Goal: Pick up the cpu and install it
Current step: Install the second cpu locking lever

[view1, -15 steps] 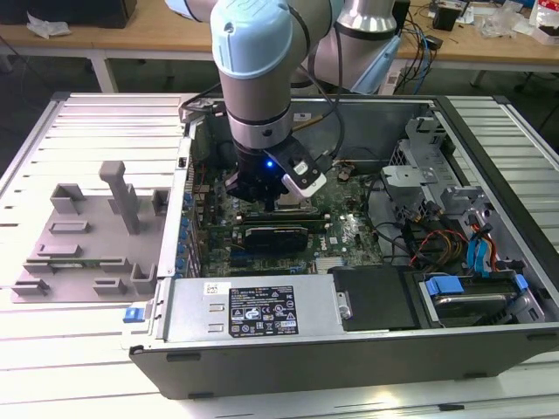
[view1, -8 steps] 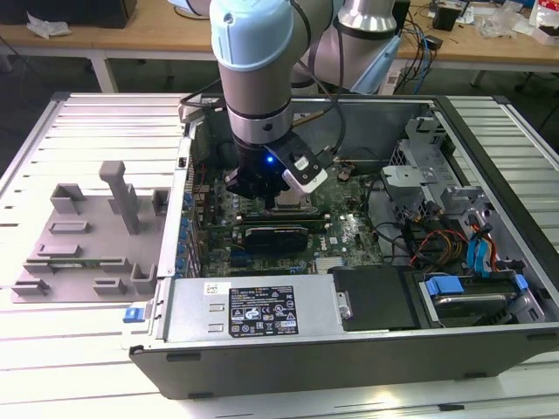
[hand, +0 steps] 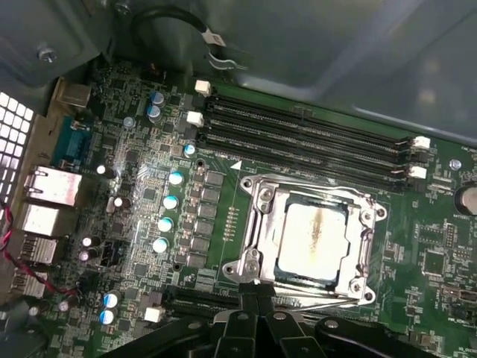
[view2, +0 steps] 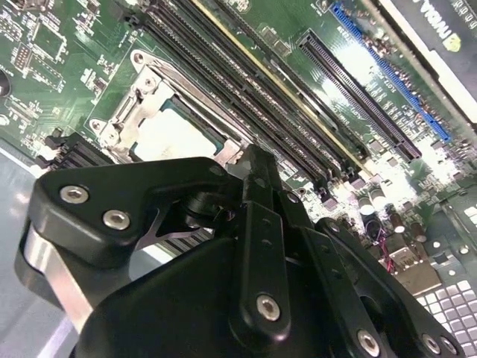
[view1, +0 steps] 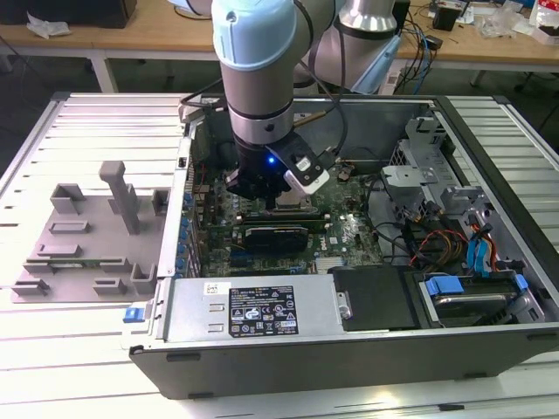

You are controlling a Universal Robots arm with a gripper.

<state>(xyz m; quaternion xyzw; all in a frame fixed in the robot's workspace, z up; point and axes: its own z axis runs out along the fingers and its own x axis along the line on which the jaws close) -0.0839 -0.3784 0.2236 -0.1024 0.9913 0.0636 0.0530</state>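
The cpu (hand: 313, 237), a square chip with a silvery top and a brownish smear, lies flat inside the metal socket frame (hand: 257, 195) on the green motherboard; the second wrist view shows the cpu (view2: 174, 136) too. My gripper (hand: 257, 300) hangs just above the board at the socket's edge, its two black fingers pressed together with nothing between them. In the exterior view the gripper (view1: 286, 197) reaches down into the open computer case (view1: 489, 340), over the middle of the board.
Black memory slots (hand: 313, 134) run beside the socket. A dark expansion card (view1: 275, 236) lies close to the gripper. Drive bays and cables (view1: 454, 236) fill the exterior view's right of the case. A grey fixture block (view1: 79, 236) stands outside on the exterior view's left.
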